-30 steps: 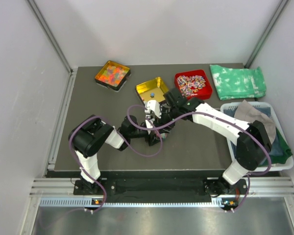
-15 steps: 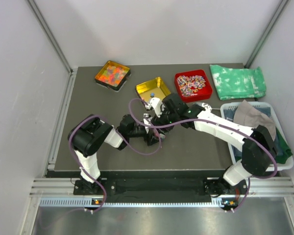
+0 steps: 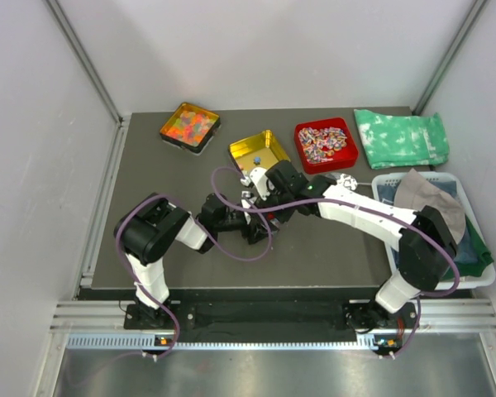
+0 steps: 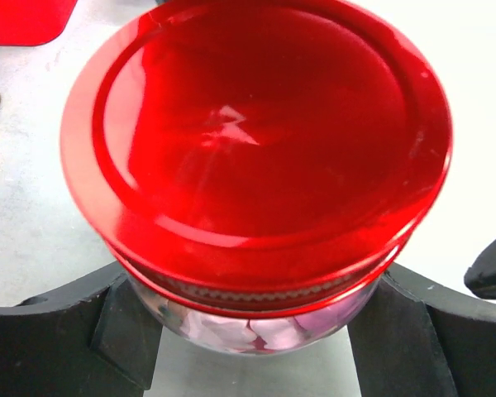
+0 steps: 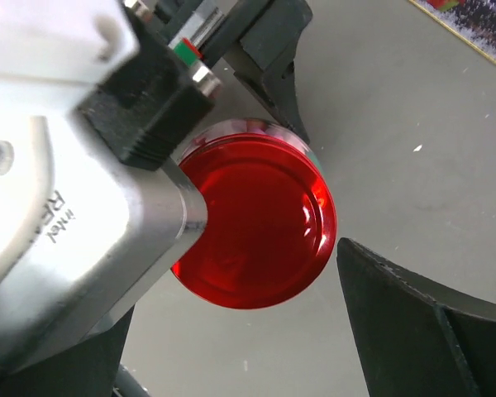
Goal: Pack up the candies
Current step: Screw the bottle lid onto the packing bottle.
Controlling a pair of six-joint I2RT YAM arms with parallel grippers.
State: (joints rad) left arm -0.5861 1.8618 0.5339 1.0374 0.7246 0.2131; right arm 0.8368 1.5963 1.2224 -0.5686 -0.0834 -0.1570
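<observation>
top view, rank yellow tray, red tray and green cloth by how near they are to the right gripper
From the right gripper, open over the jar:
1. yellow tray, just beyond it
2. red tray, back right
3. green cloth, far back right

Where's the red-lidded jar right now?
The jar sits mid-table, on the arms' side of the yellow tray, clamped in the left gripper, with the right gripper open over its lid.
</observation>
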